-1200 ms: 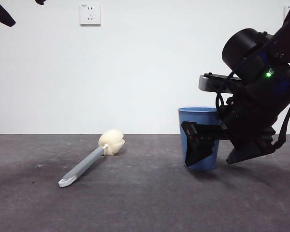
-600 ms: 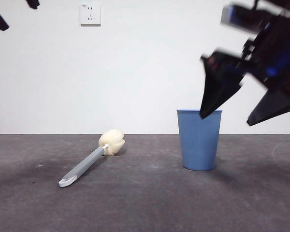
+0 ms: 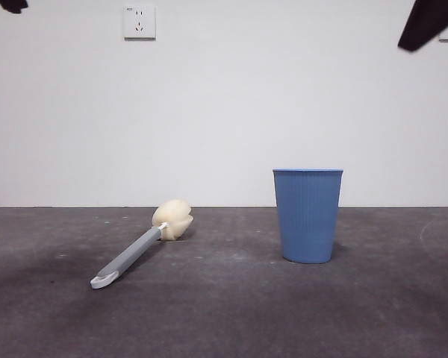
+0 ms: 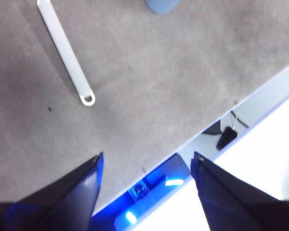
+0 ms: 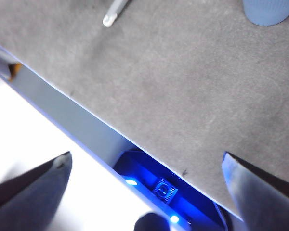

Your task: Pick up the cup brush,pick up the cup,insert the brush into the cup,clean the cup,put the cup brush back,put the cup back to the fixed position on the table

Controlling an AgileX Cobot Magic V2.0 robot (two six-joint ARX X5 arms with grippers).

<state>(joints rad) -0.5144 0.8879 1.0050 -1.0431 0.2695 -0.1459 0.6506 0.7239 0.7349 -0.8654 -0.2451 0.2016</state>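
The cup brush lies on the table left of centre, its cream sponge head toward the back and its white looped end toward the front. The blue ribbed cup stands upright right of centre, apart from the brush. In the left wrist view the brush handle and the cup's base show far off; in the right wrist view the handle end and the cup show. My left gripper and right gripper are both open, empty and raised high above the table.
A white wall socket is on the back wall. Black arm tips show at the top left corner and top right corner of the front view. The table's front edge shows in the wrist views.
The right arm has let go of the cup and risen up and right, out of the front view except for a tip. The cup stays standing on the table. The brush has not moved.
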